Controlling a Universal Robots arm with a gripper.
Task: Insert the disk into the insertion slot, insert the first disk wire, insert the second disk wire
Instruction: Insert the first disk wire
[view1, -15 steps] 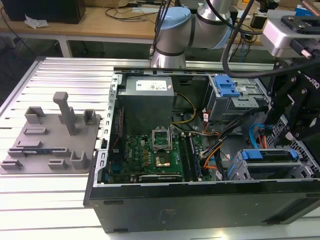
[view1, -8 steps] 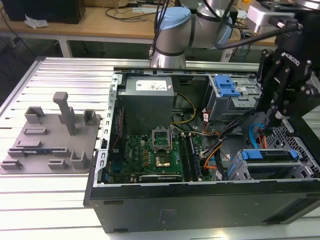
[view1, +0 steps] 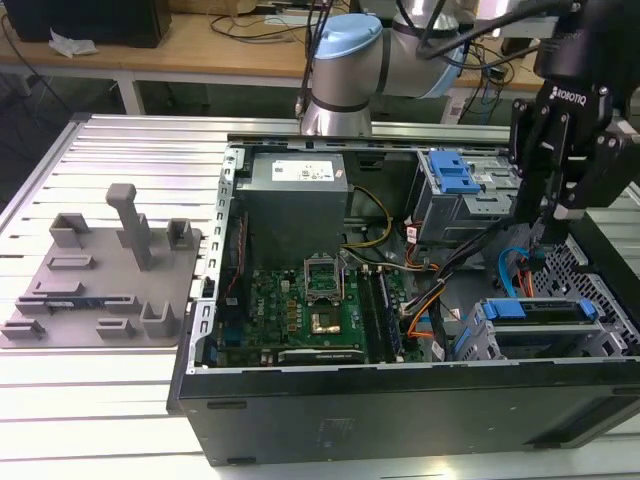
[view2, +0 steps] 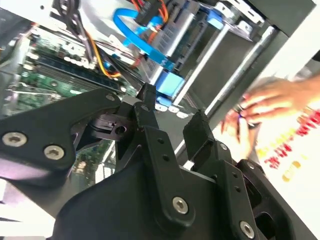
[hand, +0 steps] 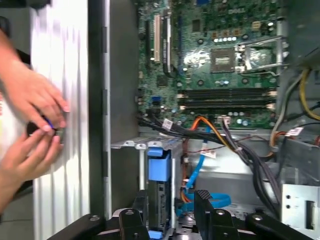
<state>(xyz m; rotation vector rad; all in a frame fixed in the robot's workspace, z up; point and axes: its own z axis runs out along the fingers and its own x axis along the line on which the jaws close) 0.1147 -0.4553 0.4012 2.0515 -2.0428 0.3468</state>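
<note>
The silver hard drive in its bright blue plastic carrier (view1: 540, 311) sits in the grey sheet-metal drive bay (view1: 600, 338), at the corner of the open black computer case (view1: 400, 405) on the exterior view's right. The thin flat blue cable (view1: 507, 268) loops just beside it, near a bundle of orange and black wires (view1: 430, 300). The black gripper (view1: 543, 212) hovers over cable and bay, fingers spread, grasping nothing. Across the case lies the green motherboard (view1: 310, 310). A person's hands (hand: 30, 95) rest on the slatted metal table (view1: 100, 400) beside the case wall.
</note>
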